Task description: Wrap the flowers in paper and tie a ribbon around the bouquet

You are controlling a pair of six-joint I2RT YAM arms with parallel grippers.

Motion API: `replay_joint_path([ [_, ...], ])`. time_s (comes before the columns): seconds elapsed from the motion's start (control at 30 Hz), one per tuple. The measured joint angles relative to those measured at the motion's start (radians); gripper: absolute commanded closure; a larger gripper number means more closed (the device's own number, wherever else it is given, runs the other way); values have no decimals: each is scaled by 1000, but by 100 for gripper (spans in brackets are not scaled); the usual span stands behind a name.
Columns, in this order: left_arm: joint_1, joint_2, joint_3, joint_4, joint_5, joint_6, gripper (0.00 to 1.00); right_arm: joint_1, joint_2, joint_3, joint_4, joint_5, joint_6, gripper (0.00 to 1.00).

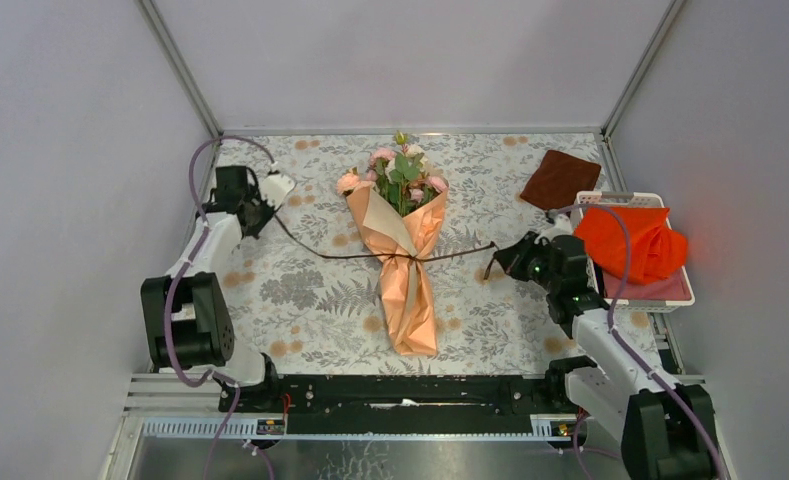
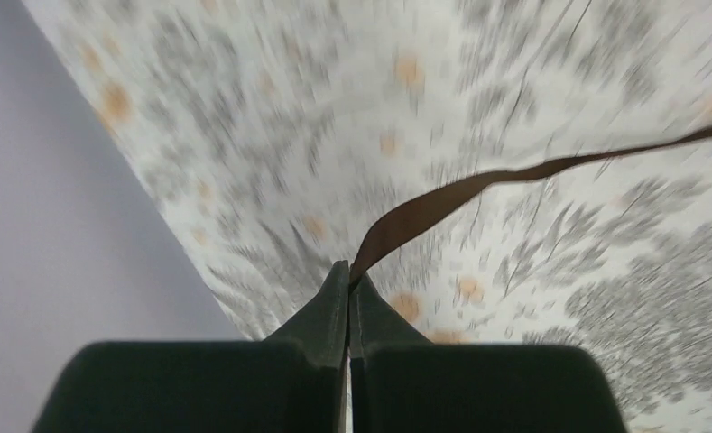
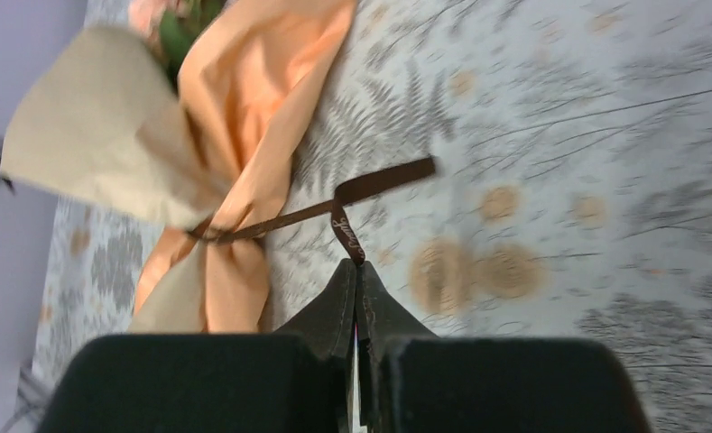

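The bouquet [image 1: 402, 260] lies lengthwise in the middle of the table: pink flowers [image 1: 402, 172] with green leaves at the far end, peach-orange paper [image 1: 410, 300] coned round the stems. The thin dark brown ribbon [image 1: 325, 252] crosses the cone's waist and cinches it [image 3: 221, 230]. My left gripper [image 1: 268, 212] is at the far left, shut on the ribbon's left end [image 2: 424, 207]. To the right of the cone, my right gripper [image 1: 497, 262] is shut on the other end [image 3: 347, 236], with a short tail [image 3: 388, 179] sticking out.
A dark brown folded cloth [image 1: 560, 178] lies at the back right. A white basket [image 1: 670, 295] holding a bright orange cloth [image 1: 630, 245] stands at the right edge, just behind the right arm. Grey walls close in both sides.
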Motion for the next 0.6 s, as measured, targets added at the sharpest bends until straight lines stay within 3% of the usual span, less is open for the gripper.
replay_joint_path([
  [0.1,-85,-32,115,-32,42,-43,100,136,30,31,-46,43,-17,100],
  [0.27,-129,-45,199,-70,87,-94,100,190,21,35,-103,61,-21,100],
  [0.43,-92,-51,184,-75,136,-155,100,190,-94,38,-106,72,-14,100],
  [0.6,32,-77,113,-21,135,-180,100,167,-225,70,-119,148,-7,100],
])
